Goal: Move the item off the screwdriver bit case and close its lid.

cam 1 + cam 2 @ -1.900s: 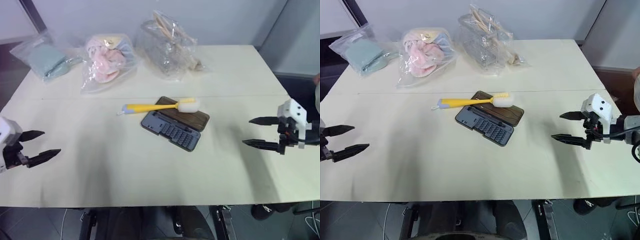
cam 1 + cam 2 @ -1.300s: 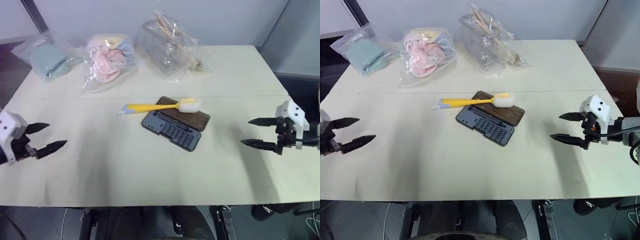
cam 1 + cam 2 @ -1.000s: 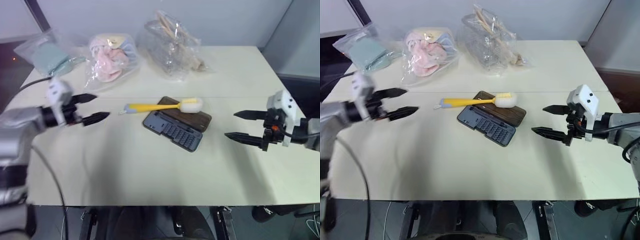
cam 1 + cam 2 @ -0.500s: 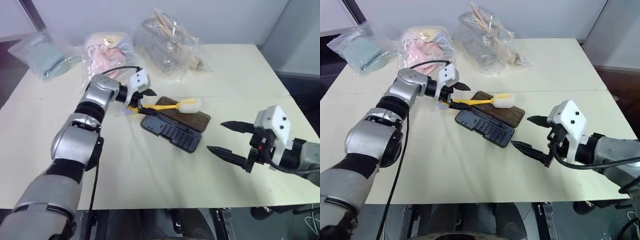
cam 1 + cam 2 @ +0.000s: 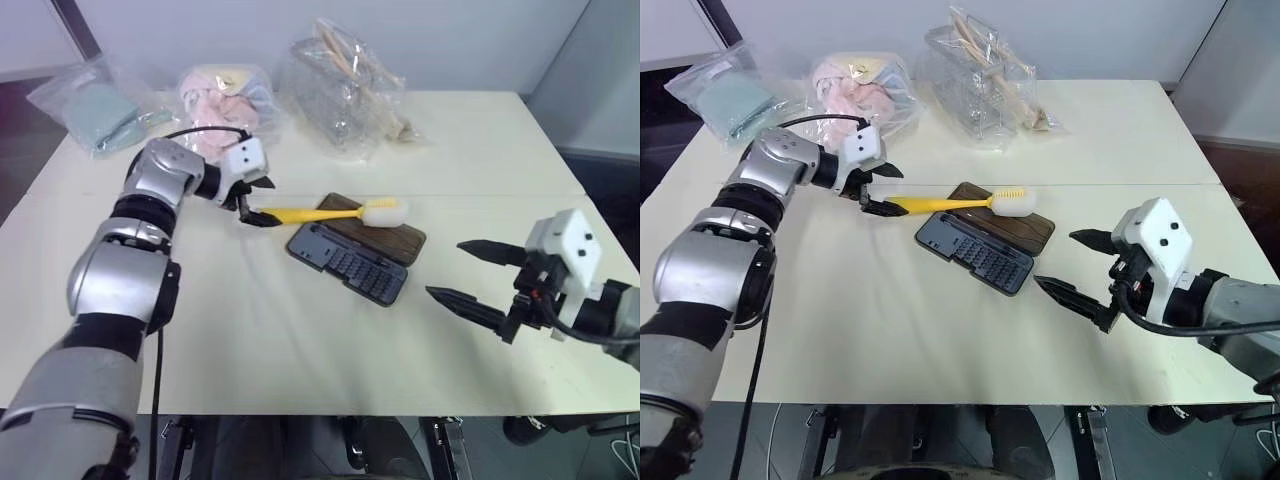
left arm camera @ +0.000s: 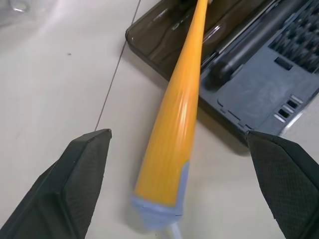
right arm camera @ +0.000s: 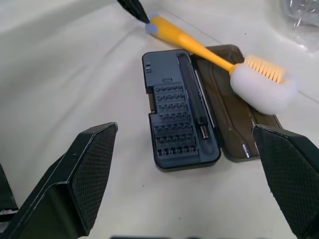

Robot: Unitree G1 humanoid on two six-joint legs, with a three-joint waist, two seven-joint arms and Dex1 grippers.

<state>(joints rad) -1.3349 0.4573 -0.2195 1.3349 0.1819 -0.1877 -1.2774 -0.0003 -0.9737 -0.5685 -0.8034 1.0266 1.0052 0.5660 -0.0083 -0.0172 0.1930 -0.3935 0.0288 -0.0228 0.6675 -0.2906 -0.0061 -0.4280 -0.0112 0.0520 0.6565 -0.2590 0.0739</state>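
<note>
Sitting open near the middle of the bench (image 5: 300, 350), the screwdriver bit case (image 5: 348, 261) has its dark grey tray of bits on the side toward the front edge and the lid (image 5: 372, 229) folded flat toward the back edge. The brush (image 5: 330, 213) lies across the lid, white bristle head resting on it and the yellow handle sticking out past the case toward the left edge, its bluish tip over bare bench. The left hand (image 5: 256, 198) is right at that tip with its fingers spread wide, one black finger (image 6: 75, 174) on each side of the handle end and not touching it as far as I can see, so nothing's gripped. The right hand (image 5: 470, 275) hangs over the bench on the right side, well apart from the case, fingers also spread and empty. Along the back edge there are three clear plastic bags (image 5: 220, 110) with stuff in them, one at the back left corner.
</note>
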